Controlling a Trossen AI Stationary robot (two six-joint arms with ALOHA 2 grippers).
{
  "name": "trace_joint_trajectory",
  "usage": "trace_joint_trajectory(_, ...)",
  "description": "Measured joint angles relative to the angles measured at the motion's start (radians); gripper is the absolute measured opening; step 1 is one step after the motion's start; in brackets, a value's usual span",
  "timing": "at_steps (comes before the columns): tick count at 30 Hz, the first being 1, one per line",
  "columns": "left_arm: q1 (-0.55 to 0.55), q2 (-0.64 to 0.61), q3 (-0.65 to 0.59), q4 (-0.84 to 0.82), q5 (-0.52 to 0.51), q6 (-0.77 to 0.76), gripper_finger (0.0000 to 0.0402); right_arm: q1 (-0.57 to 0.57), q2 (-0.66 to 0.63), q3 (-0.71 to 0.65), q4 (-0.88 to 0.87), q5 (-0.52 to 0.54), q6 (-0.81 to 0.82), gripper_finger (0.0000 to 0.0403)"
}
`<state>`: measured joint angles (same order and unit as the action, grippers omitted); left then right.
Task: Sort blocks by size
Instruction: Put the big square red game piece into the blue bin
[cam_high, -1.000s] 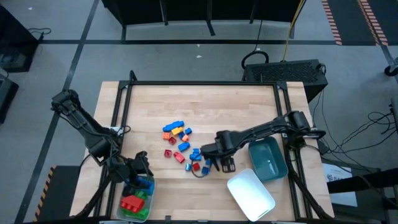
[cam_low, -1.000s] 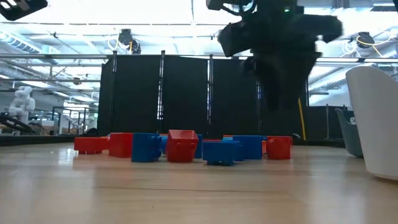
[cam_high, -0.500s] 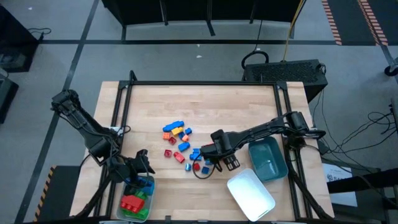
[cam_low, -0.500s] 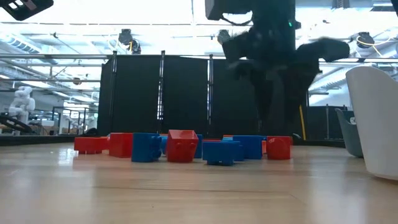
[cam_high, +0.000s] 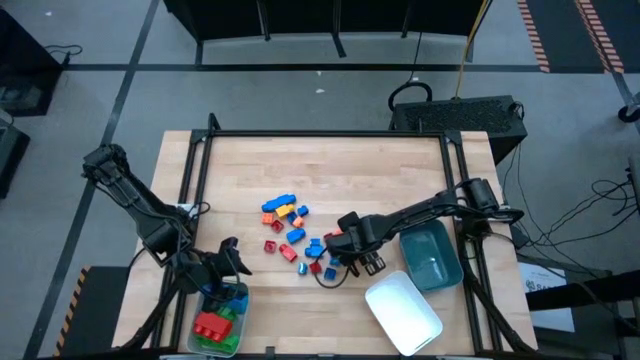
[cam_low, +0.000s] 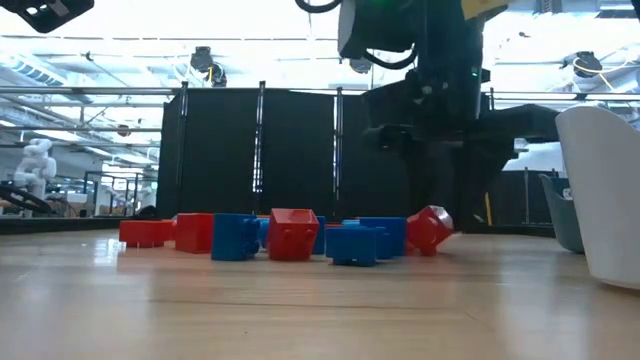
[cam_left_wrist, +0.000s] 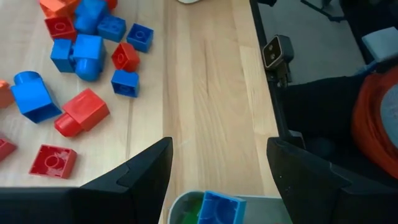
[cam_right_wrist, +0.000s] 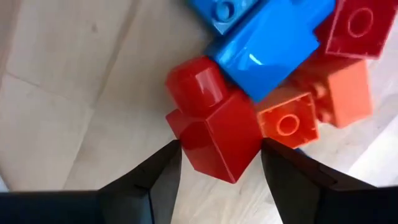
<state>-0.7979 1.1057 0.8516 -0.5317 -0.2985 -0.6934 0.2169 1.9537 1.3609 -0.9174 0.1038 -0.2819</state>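
Sorting is partway: the table (cam_high: 330, 165) holds a loose pile of blocks (cam_high: 290, 228) mid-board, the right arm working its near edge, the left arm parked over the corner tray.

Trays first. A teal tray (cam_high: 432, 257) and a white tray (cam_high: 404, 310) sit on the right side; a pale tray (cam_high: 220, 325) at the left-front corner already holds green, red and blue bricks. The left wrist view shows one blue brick (cam_left_wrist: 221, 207) at its rim.

The left gripper (cam_high: 222, 265) hangs above that tray w/ fingers spread, nothing between them. It's well apart from the pile.

The right gripper (cam_high: 352, 255) is down at the pile's right-front edge, fingers apart and straddling one small red block (cam_right_wrist: 214, 121). In the right wrist view the block lies directly between the two fingertips, near touching both, not yet pinched as far as I can tell. It's tipped: the low view shows it (cam_low: 428, 229) standing on a corner, and its stud points sideways along the tabletop rather than up. Its long axis, stud to base, seems to run slantwise across the gap between the fingers, not along it.

A blue brick (cam_right_wrist: 273, 37) and an orange brick (cam_right_wrist: 289, 121) touch its far side, so a close may nudge them too.

The right arm is clearly nearer; my guess is the next move is a squeeze on the red block, then a lift toward a right-side tray.
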Motion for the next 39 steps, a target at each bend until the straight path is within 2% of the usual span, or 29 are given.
trace_joint_trajectory(22,-0.001,0.0,0.0,0.0,-0.035,0.0,0.0261,0.003,0.008,0.0,0.235,-0.009,0.011,0.0203)
trace_joint_trajectory(33,-0.001,0.0,0.0,-0.001,-0.044,-0.005,0.0261,0.004,0.059,0.0,0.261,-0.028,0.089,0.0203)
trace_joint_trajectory(36,-0.001,0.0,0.0,-0.001,-0.049,-0.005,0.0261,0.004,0.059,0.0,0.268,-0.02,0.105,0.0194)
trace_joint_trajectory(39,-0.001,0.0,0.0,-0.001,-0.051,-0.005,0.0261,0.004,0.059,0.0,0.262,0.003,0.121,0.0162)
